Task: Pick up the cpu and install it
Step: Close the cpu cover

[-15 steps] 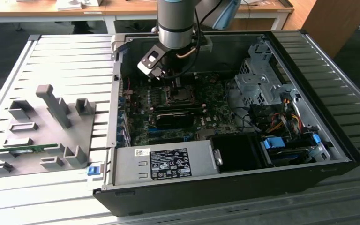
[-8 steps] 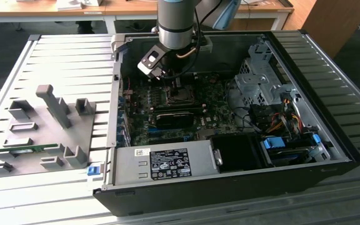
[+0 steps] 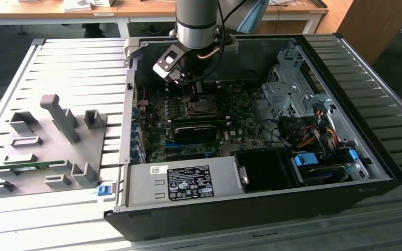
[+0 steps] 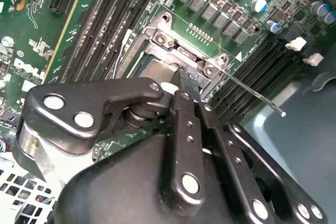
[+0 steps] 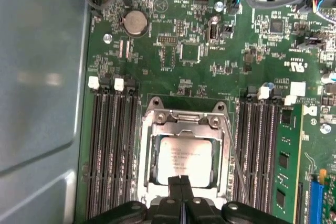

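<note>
Sitting flat inside the socket (image 5: 184,156) on the green board, the cpu (image 5: 185,159) looks light, thin, rigid and fragile, best gripped by its edges. The hand (image 5: 182,182) hovers at its edge, fingers together, empty.

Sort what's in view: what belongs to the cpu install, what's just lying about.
Job:
cpu, lying in socket frame
gripper, shut, at the cpu's edge

Lying about:
grey fixture blocks
memory stick
power supply
</note>
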You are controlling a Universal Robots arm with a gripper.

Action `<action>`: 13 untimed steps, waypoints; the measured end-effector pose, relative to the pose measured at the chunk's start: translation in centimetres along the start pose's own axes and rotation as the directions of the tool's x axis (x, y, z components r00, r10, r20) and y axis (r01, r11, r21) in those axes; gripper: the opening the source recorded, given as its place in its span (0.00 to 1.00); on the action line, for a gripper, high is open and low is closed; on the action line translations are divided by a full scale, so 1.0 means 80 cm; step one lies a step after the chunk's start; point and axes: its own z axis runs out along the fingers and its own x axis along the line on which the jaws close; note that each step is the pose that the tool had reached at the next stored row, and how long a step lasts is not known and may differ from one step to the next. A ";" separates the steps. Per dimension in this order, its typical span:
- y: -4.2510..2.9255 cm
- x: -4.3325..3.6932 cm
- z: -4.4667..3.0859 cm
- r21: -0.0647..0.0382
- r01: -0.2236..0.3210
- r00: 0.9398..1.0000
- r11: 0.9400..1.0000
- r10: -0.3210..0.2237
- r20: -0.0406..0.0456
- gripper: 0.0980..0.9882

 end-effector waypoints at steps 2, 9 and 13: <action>0.0020 0.000 -0.0001 0.000 0.000 1.000 1.000 0.000 0.000 0.01; 0.0134 -0.001 0.0003 0.000 0.000 1.000 1.000 0.000 0.000 0.01; 0.0183 -0.001 0.0005 0.000 0.000 1.000 1.000 0.000 0.000 0.01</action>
